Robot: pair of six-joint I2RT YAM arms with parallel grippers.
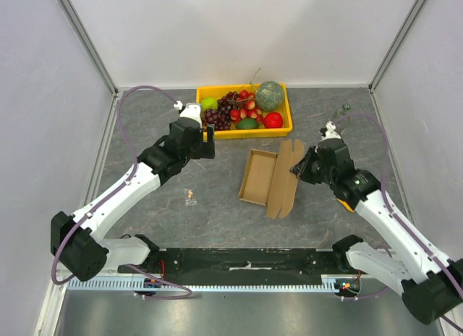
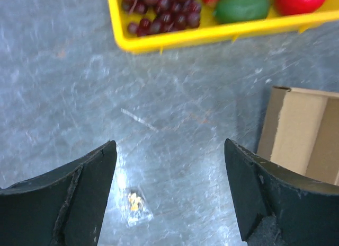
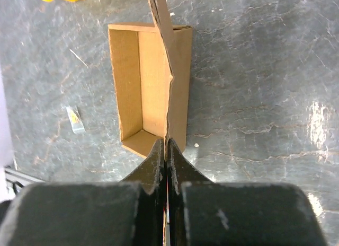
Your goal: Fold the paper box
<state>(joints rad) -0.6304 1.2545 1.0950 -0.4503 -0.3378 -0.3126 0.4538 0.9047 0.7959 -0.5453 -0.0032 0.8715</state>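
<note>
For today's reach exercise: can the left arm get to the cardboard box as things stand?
Probably yes. Only bare table lies between the open left end effector and the box; the right end effector pinches its lid on the far side.

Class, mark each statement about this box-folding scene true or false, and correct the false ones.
1. The right gripper pinches a flap of the paper box. True.
2. The other gripper is clamped on the box. False: the left gripper is open, empty and apart from the box.
3. The yellow crate holds fruit. True.
4. The box lies inside the crate. False: it sits on the table, nearer the arms than the crate.
</note>
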